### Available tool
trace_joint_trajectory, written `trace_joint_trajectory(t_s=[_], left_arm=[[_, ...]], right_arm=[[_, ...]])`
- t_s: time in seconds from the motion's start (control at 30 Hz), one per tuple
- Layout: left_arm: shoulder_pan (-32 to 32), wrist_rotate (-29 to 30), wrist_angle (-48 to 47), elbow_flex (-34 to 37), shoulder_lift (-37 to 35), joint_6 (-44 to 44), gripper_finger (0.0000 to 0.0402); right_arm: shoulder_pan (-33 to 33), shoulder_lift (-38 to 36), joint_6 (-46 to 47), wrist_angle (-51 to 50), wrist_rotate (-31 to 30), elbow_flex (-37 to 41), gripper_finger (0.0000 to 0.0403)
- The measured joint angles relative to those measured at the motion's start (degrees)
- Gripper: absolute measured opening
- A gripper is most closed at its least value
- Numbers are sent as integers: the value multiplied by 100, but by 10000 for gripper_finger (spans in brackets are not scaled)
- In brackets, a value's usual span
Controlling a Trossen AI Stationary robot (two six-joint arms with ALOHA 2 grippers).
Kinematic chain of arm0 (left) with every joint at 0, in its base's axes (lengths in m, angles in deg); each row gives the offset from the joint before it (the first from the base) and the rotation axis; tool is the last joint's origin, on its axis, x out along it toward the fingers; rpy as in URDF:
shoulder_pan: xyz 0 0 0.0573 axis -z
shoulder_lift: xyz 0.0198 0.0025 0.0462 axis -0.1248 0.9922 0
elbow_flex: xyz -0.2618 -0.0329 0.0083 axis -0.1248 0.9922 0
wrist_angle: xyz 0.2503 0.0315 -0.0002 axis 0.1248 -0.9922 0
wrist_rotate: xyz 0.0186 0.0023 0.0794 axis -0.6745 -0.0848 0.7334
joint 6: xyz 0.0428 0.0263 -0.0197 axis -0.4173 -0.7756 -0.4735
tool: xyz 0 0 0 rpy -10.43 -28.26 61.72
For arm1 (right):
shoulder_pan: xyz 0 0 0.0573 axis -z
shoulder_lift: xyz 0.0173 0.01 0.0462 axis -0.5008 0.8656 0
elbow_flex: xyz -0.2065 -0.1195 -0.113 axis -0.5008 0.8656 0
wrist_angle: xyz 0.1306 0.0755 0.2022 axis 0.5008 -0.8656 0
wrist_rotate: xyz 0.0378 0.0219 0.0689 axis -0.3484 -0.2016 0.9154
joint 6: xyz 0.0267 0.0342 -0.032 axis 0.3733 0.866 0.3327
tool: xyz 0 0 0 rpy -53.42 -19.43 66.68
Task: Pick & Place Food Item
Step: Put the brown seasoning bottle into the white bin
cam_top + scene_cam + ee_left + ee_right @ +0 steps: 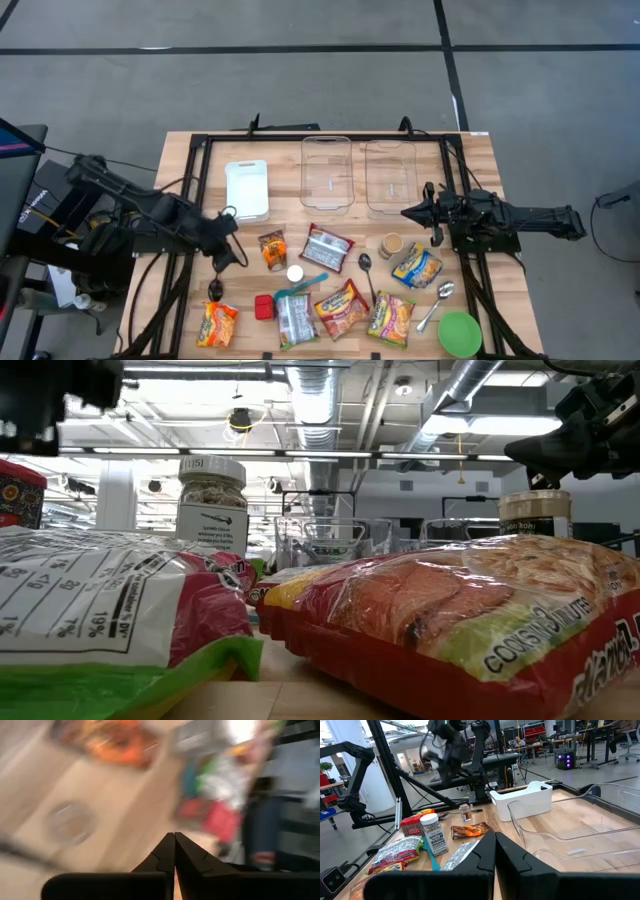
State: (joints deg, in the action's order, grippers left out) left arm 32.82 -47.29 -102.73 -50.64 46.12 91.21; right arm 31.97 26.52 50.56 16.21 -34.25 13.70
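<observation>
Left gripper (pixel 222 256) hung over the table's left side with fingers (pixel 165 857) pressed together on nothing; just ahead of its tip lay the orange snack packet (pixel 272 250), the white-capped jar (pixel 295 273) a little farther, a black spoon just below; beyond, toward the middle, sat the silver packet (pixel 327 248) and a spoon (pixel 366 266); right gripper (pixel 412 212) hovered beside the clear tray (pixel 390 176), fingers (pixel 485 852) likewise closed and empty, brown-lidded jar (pixel 391 244) and yellow noodle packet (pixel 417 266) close beneath it.

green bowl (pixel 459 333), white tray (pixel 247 188), red box (pixel 264 306)
</observation>
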Motion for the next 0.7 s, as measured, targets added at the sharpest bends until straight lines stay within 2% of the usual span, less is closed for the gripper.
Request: trace_joint_trajectory(t_s=[0.2, 0.4, 0.7], left_arm=[[291, -2, -857, 0, 544, 337, 0], [358, -27, -851, 0, 971, 293, 0], [358, -29, -856, 0, 1032, 259, 0]], right_arm=[[1, 0, 0, -1, -1, 0, 0], [0, -1, 0, 0, 0, 0, 0], [1, -2, 1, 0, -1, 1, 0]])
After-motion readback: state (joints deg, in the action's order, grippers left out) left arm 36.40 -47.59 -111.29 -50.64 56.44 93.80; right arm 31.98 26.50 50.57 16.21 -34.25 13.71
